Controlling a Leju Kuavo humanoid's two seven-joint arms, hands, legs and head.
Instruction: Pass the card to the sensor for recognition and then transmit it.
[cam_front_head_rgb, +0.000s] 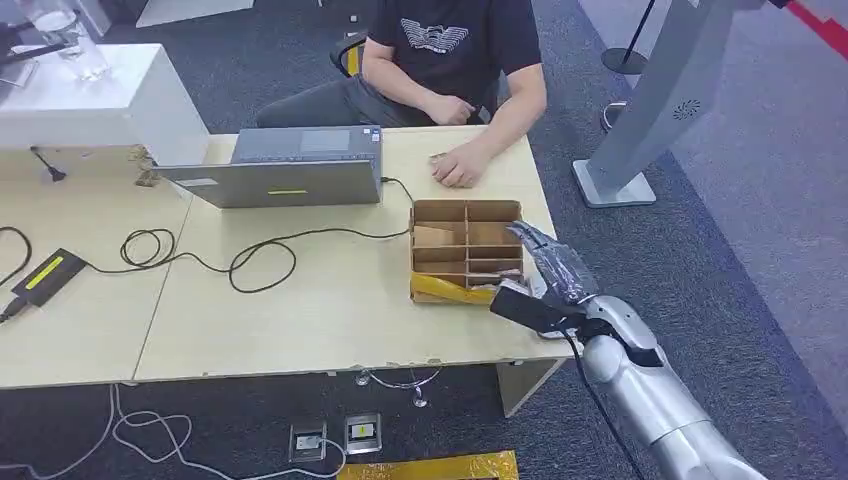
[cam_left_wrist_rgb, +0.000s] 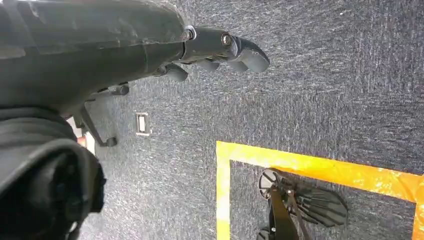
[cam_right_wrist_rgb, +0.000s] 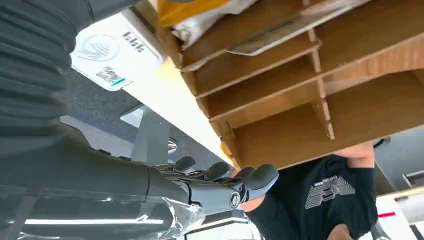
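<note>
Right hand (cam_front_head_rgb: 548, 262) hovers with fingers spread and empty over the divided cardboard tray (cam_front_head_rgb: 466, 251) by the table's (cam_front_head_rgb: 300, 320) right edge, probably lining up on the card (cam_right_wrist_rgb: 295, 26) lying in one compartment, while left hand (cam_left_wrist_rgb: 220, 50) hangs loosely open over the carpet.

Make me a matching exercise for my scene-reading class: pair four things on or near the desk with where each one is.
Things:
1. laptop
2. wooden divider box
3. right hand
4. person's hand

Places:
A. resting on the desk beyond the box
B. above the box's right edge
C. at the desk's right end, near the front edge
D. at the back of the desk, left of the box, with a black cable running from it

Pairs: 1-D, 2-C, 3-B, 4-A
</note>
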